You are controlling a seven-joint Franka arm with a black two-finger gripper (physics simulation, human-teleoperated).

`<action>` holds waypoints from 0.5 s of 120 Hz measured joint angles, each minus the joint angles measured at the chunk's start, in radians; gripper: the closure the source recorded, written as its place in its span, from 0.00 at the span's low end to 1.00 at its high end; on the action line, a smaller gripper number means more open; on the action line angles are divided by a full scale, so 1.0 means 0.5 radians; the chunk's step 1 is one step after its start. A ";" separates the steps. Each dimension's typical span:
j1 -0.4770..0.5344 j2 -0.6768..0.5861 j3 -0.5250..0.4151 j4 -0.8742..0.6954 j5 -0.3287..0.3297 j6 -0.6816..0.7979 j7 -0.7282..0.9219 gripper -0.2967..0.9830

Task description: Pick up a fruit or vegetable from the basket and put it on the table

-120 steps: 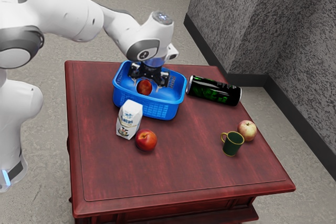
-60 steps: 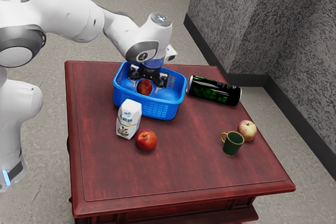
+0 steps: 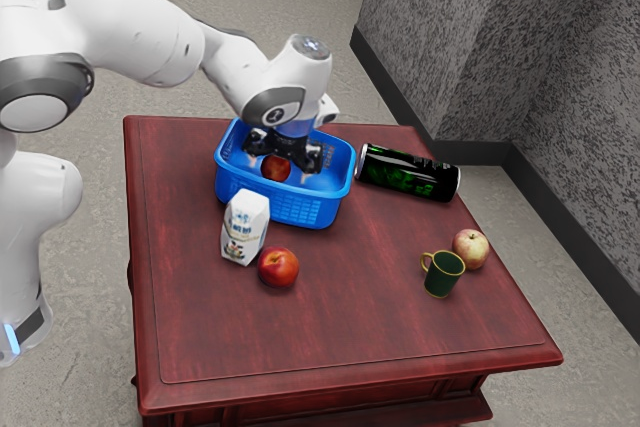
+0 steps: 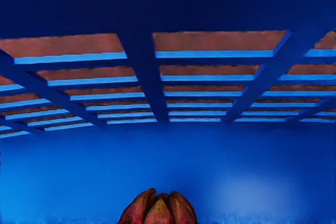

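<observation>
My gripper [image 3: 279, 172] is down inside the blue basket [image 3: 308, 209], its two fingers standing wide apart and open. A dark red fruit [image 3: 276, 168] lies in the basket, between the fingers as seen in the exterior view; no grip on it is visible. The wrist view has the pointed, petal-like crown of the red fruit [image 4: 159, 210] at its lower edge, against the inside of the blue basket [image 4: 157, 156] with its slotted wall.
Close by the basket are a white carton [image 3: 245, 228] and a red-orange fruit [image 3: 278, 268] on the table [image 3: 330, 327]. A black-green can [image 3: 408, 174] lies on the basket's other side. A green mug [image 3: 442, 274] stands beside a pale apple [image 3: 470, 248].
My hand has sunk a little deeper into the basket and shifted slightly toward the exterior view's right. The fruit in the basket looks nearly unmoved.
</observation>
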 joint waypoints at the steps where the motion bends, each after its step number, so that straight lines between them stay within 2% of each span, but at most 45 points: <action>1: -0.001 0.000 0.001 0.003 0.001 -0.006 0.000 0.19; 8: -0.008 0.000 0.007 0.014 0.007 -0.043 -0.003 0.26; 21: -0.013 -0.005 0.015 0.025 0.012 -0.116 -0.007 0.32; 60: -0.012 -0.010 0.022 0.111 0.074 -0.254 -0.020 0.38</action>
